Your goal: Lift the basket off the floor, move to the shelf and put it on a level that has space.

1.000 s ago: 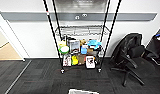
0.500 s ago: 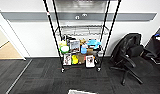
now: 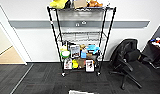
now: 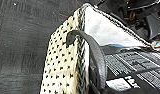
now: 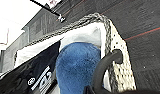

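The basket [image 4: 61,65] has beige woven sides and a pale lining and hangs above the dark carpet floor [image 4: 18,50]. My left gripper [image 4: 94,88] is shut on one dark loop handle [image 4: 96,55]. My right gripper [image 5: 89,90] is shut on the other handle [image 5: 106,65] at the opposite end of the basket [image 5: 118,62]. Inside lie a blue plush thing [image 5: 76,65] and a black printed pack [image 5: 33,72]. The basket's rim [image 3: 81,92] shows at the head view's bottom edge. Straight ahead stands the shelf [image 3: 52,37], its middle level [image 3: 82,38] bare.
The shelf's top tier holds a yellow plush toy [image 3: 58,3] and a box, and its lower tiers are crowded with colourful items [image 3: 78,56]. A black office chair [image 3: 126,60] stands to its right, with a dark desk [image 3: 156,47] beyond. A doorway with tan flooring [image 3: 6,56] opens at left.
The whole head picture has shifted slightly, so the camera moved a little relative to the shelf. The basket's rim stays at the bottom edge.
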Available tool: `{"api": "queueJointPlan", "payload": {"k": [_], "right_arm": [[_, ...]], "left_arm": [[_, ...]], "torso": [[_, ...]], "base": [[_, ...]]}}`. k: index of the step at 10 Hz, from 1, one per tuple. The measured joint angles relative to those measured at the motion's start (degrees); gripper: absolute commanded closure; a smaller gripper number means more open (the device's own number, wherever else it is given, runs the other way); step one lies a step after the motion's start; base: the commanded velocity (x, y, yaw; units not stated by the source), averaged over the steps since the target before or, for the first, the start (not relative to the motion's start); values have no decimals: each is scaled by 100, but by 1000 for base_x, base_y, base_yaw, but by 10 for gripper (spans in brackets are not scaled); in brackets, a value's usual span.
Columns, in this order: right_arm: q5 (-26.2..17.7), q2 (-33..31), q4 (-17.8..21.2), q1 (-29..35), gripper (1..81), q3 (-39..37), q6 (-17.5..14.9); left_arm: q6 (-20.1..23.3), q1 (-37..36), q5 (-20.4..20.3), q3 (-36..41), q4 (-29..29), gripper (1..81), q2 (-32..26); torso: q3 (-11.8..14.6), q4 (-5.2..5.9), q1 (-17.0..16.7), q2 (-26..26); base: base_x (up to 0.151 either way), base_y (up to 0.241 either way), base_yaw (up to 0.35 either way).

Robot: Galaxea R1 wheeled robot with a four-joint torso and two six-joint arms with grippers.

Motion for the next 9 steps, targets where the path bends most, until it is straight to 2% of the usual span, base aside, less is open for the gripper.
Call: {"api": "queueJointPlan", "payload": {"k": [3, 5, 6, 9], "right_arm": [[1, -71, -6, -293, 811, 85, -17], [45, -187, -6, -356, 811, 284, -13], [141, -284, -6, -362, 811, 389, -20], [288, -435, -6, -414, 811, 433, -26]], "left_arm": [[-1, 411, -96, -11, -2, 811, -40], [0, 530, -336, 99, -35, 811, -132], [7, 574, -503, 140, -40, 811, -121], [24, 728, -673, 178, -40, 811, -11]], "torso": [[457, 0, -398, 597], [693, 0, -623, 927], [735, 0, -723, 1078], [761, 0, -1097, 1652]], "base": [[0, 0, 0], [0, 0, 0], [0, 0, 0], [0, 0, 0]]}}
